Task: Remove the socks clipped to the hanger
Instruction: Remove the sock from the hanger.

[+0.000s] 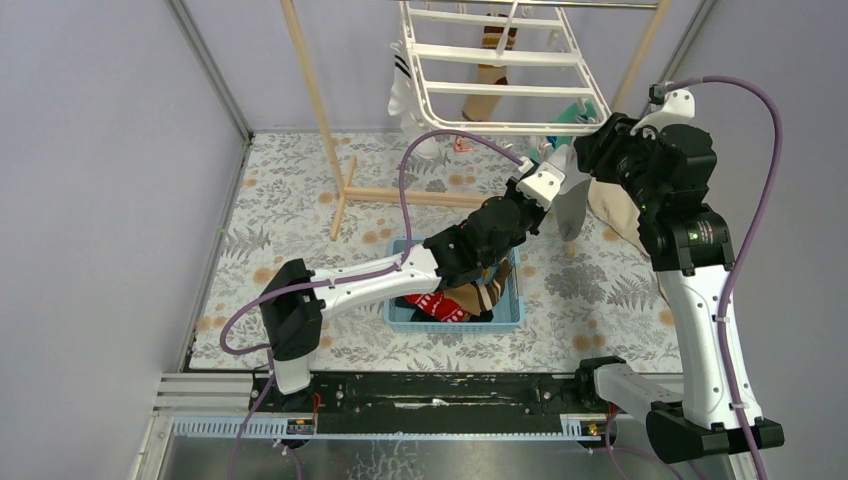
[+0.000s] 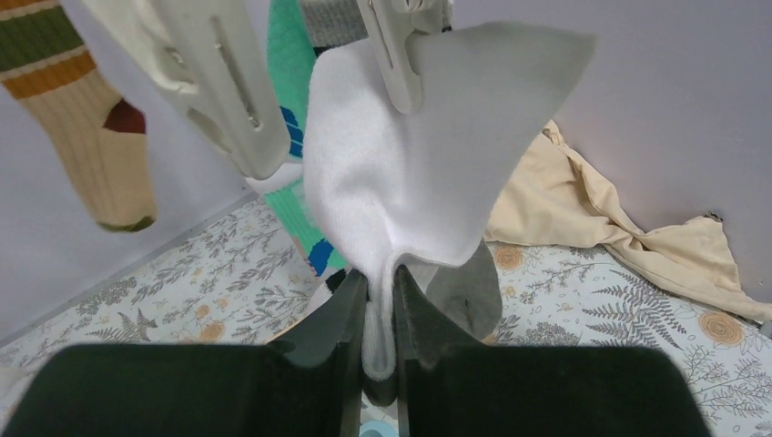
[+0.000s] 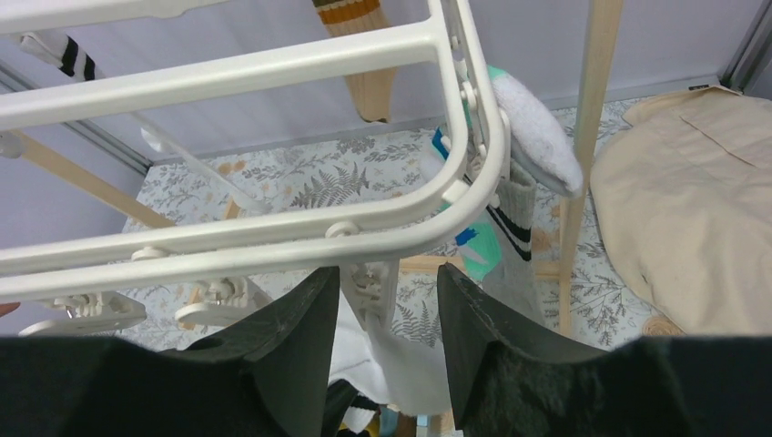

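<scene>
The blue basket sits on the floral tabletop under the left arm. It holds at least three loose socks: a red patterned sock, a brown-striped sock and a dark sock. How many lie beneath them cannot be told.

The white hanger hangs at the far side, between the pale poles of a wooden rack. From above, at least four socks hang from it:
- a white sock with black bands
- a tan ribbed sock
- a teal sock
- a plain white sock at the near right corner

The plain white sock is held at its top by one clip. The left tool is nearly closed, pinching the sock's lower edge between its fingers.

The right tool is about half open under the hanger's rounded corner, its fingers either side of a dangling clip. Whether they press that clip cannot be told.

One beige cloth lies crumpled on the tabletop to the right.
</scene>
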Robot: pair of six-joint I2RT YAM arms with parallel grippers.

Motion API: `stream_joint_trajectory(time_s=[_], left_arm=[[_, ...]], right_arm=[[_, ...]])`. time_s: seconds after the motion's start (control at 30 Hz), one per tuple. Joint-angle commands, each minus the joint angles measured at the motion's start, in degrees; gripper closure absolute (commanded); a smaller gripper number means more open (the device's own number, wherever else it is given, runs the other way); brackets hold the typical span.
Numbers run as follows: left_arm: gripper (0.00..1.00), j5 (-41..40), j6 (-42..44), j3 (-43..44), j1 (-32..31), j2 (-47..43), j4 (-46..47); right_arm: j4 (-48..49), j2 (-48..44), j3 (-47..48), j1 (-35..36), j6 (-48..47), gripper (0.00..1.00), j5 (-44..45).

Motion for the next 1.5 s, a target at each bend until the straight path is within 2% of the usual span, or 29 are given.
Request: stream_joint_trajectory(time_s=[0.0,0.27,0.53,0.77,1.47], left_arm=[[1.00,-1.49,1.14,0.30,-0.44,-0.61,3.25],[1.00,-1.73,1.61,2.75,-0.74,0.48,1.63],[1.00,-2.47,1.83,2.94,-1.03,0.14,1.13],[1.00,-2.95,2.08,0.94,-1.36,-1.40,1.89],[1.00,-3.63,2.29,-2.05,-1.40,-3.61,2.98]], right_arm=[[5.44,-0.03,1.09,1.37,0.75,0.49,3.02],[5.65,0.08,0.84,5.05,-0.09,0.47,6.62],[5.23,1.74,1.61,11.54,-2.05,0.48,15.89],[5.39,2.82,2.01,12.61,-3.21,0.48,21.50],[9.00,4.22,1.01,12.66,-2.13,0.52,21.95]])
